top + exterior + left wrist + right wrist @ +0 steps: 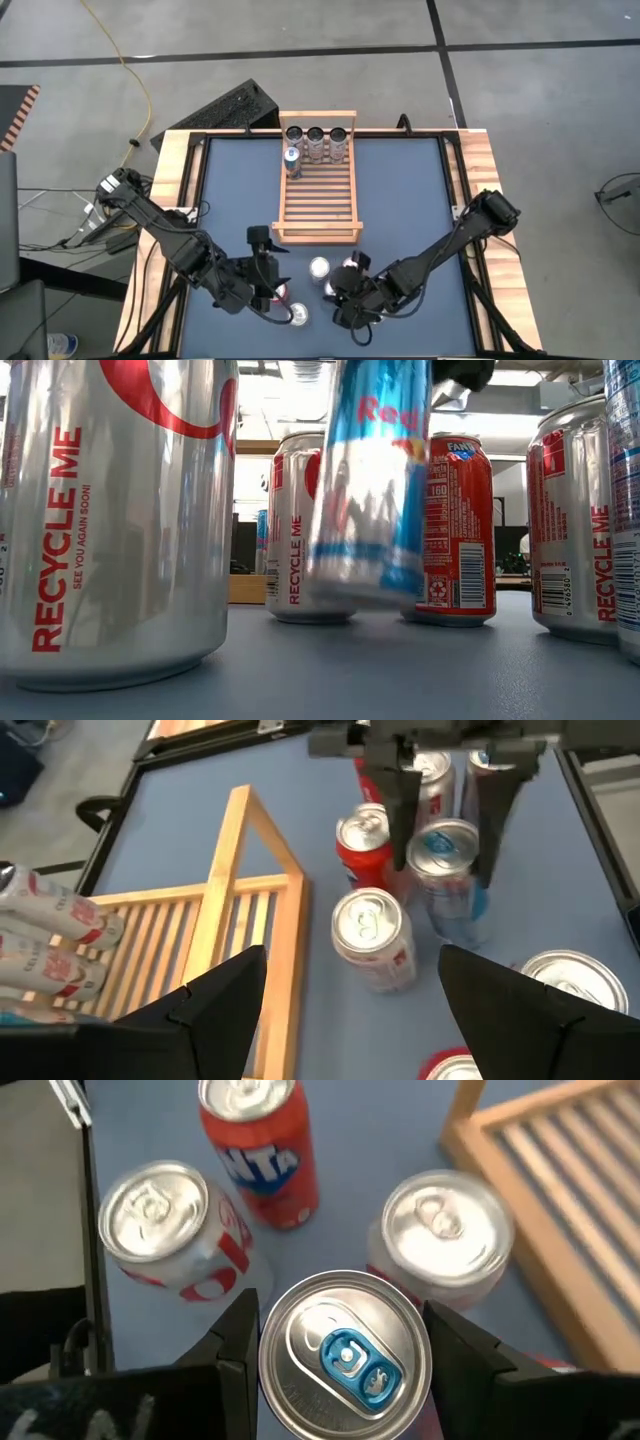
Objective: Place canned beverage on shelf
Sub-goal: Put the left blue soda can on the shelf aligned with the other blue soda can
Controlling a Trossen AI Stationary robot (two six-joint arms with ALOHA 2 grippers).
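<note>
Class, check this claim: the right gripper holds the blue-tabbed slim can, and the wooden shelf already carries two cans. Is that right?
Not quite. The shelf carries four cans, not two: three in a row at its far end and a fourth just in front, as the high view shows. The right gripper does hold the blue-tabbed can.

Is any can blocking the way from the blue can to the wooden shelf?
Yes. A silver can stands between the blue-tab can, gripped by the right gripper, and the shelf. Lifting over it looks possible.
</note>
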